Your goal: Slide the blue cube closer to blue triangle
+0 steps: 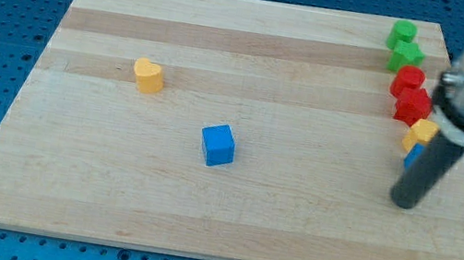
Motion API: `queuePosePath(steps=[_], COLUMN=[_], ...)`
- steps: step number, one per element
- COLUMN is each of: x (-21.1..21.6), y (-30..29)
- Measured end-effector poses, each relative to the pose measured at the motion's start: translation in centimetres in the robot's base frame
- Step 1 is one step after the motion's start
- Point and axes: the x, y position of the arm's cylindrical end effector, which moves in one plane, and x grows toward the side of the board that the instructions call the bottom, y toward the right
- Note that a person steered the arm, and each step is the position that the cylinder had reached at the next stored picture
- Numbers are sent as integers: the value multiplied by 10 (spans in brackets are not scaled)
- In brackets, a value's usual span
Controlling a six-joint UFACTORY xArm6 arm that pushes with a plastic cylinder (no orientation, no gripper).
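Observation:
The blue cube (218, 144) sits near the middle of the wooden board (228, 213). The blue triangle (412, 157) is at the view's right, mostly hidden behind my rod; only a small blue edge shows. My tip (403, 203) rests on the board just below the blue triangle, far to the right of the blue cube.
A yellow heart-shaped block (149, 75) lies at the left. Along the right edge stand a green block (404, 31), a green star (406, 56), a red block (408, 81), a red star (413, 106) and a yellow block (420, 134).

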Motion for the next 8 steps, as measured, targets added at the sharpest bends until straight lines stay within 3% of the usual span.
queuePosePath(steps=[1, 4, 5, 8], x=[-2, -74, -76, -55], y=[-47, -194, -243, -234])
